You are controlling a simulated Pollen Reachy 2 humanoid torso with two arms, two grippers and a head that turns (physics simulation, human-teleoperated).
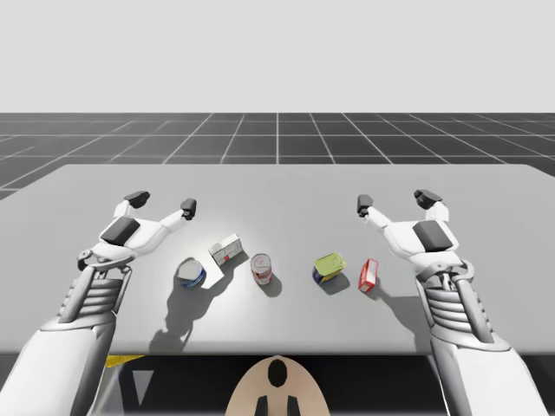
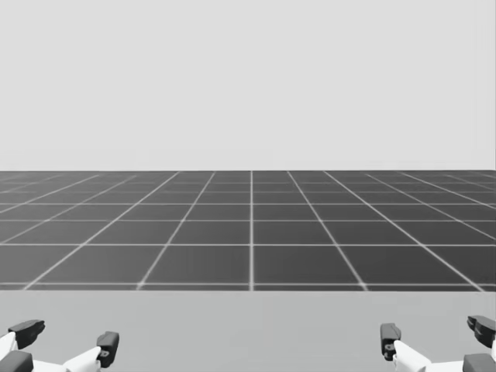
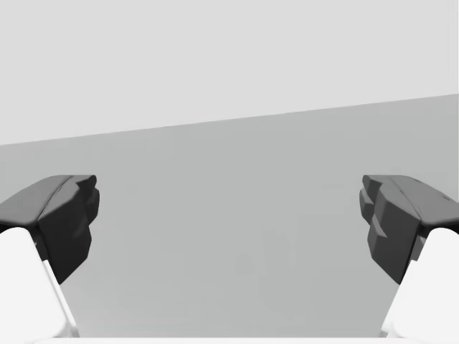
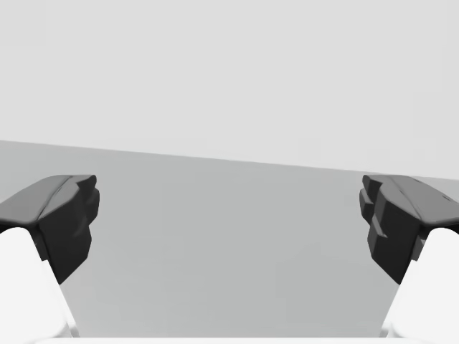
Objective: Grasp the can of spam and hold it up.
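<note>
Across the tabletop (image 1: 286,186) a row of five things sits near my edge. The one we want, the blue-and-yellow can (image 1: 329,268), is second from the right, between the red-and-white can (image 1: 261,269) and the red box (image 1: 368,275), just beside that box but not touching it. Left hand (image 1: 162,203) hovers wide open over bare tabletop, holding nothing, out past the blue can (image 1: 191,274) and the white box (image 1: 225,250). Right hand (image 1: 395,201) is the same story: fingers spread wide, nothing between them, pointing off across bare tabletop, with the target nearer my body and a little inward of it. So by my reading the reach hasn't begun; this is the very start, no grasp, no lift. Right arm looks the natural pick, since the can lies on its side of the row. Next move calls for drawing that hand back and inward, tipping it down over the can, and lining the fingers up on two opposite sides. Watch the red box: it stands close, so the outer finger must slip into that gap without knocking it.
</note>
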